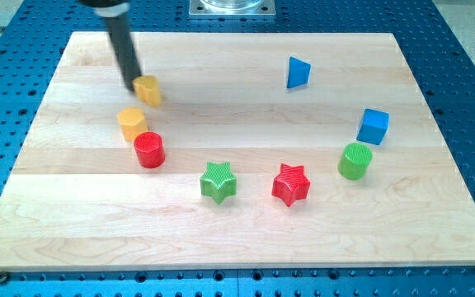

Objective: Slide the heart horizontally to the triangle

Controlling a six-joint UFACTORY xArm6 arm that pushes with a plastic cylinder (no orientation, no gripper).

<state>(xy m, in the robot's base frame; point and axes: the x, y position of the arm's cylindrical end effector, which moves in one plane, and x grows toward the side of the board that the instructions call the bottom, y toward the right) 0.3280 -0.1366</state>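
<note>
A yellow block that looks like the heart [148, 90] lies at the board's upper left. My tip [134, 86] rests on the board against the heart's left side. The blue triangle [298, 73] stands far to the right of the heart, at about the same height in the view, with bare board between them.
A second yellow block, roughly pentagon shaped [131, 124], and a red cylinder [148, 149] lie just below the heart. A green star [218, 181], a red star [291, 183], a green cylinder [355, 160] and a blue cube [373, 126] curve along the lower right. The wooden board [246, 239] sits on a blue perforated table.
</note>
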